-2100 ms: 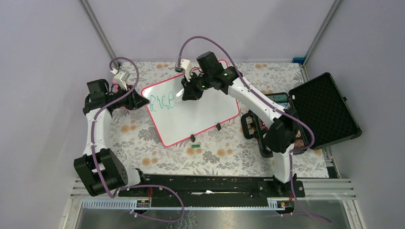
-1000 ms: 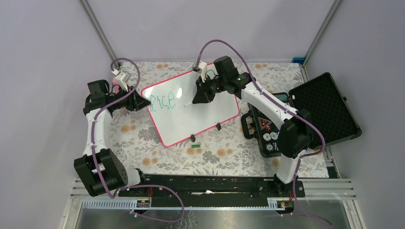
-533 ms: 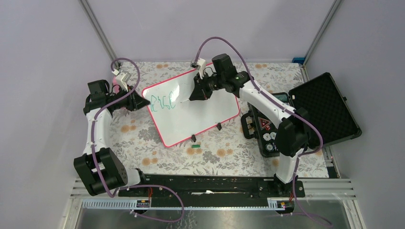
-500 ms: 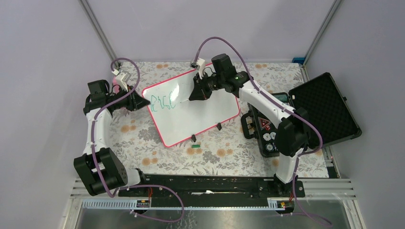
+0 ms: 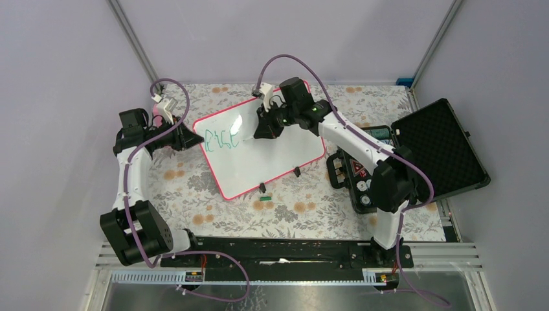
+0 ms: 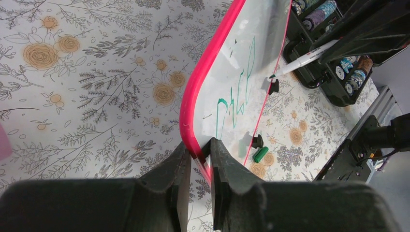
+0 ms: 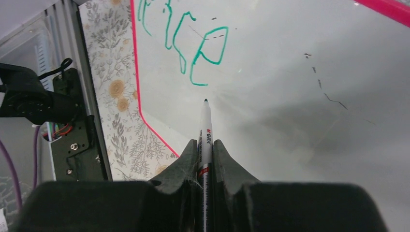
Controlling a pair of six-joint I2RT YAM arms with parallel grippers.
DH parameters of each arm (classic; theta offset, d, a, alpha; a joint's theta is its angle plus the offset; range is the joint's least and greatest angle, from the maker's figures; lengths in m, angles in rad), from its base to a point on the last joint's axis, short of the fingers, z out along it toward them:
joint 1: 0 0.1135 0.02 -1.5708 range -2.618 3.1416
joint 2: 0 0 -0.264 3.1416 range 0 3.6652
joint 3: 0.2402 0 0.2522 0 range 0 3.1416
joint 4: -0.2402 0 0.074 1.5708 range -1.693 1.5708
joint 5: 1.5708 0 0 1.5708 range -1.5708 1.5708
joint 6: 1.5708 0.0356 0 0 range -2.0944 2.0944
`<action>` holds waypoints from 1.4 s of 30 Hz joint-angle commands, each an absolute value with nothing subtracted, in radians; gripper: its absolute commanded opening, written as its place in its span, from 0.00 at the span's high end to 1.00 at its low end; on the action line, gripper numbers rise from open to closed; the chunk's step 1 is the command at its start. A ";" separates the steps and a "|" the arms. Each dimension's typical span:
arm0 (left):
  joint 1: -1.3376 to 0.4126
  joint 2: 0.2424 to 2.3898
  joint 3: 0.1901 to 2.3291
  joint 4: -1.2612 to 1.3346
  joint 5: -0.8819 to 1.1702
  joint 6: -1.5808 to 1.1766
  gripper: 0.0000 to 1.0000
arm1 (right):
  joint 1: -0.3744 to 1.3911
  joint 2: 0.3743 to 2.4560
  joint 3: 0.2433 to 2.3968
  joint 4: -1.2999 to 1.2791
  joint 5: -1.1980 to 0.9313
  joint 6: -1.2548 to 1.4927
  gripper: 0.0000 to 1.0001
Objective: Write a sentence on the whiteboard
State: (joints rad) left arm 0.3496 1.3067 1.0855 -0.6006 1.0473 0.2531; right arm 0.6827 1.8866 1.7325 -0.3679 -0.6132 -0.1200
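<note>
Left gripper is pinching the whiteboard frame at its 9 o'clock edge, fingers having just tightened nearly shut; board is propped at a tilt mid-table. Right gripper, clamping the marker, is just right of the sentence. Only four scrawled letters there, so writing is likely resuming and far from done.

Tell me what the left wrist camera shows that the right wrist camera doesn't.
Left wrist only: the left gripper clamped on the whiteboard's pink frame, a green cap on the floral cloth, and the black case. Right wrist only: the marker's printed label, held in the right gripper, and dark marks on the board. Both: the whiteboard, the green writing and the marker.
</note>
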 commanded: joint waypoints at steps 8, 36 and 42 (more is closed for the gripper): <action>0.333 1.309 1.080 -0.595 1.064 0.279 1.00 | 0.688 1.915 1.798 -0.333 -0.519 -0.156 1.00; 0.331 1.303 1.083 -0.595 1.054 0.283 1.00 | 0.746 1.874 1.769 -0.390 -0.616 -0.172 1.00; 0.331 1.296 1.080 -0.595 1.042 0.288 1.00 | 0.737 1.844 1.763 -0.408 -0.638 -0.168 1.00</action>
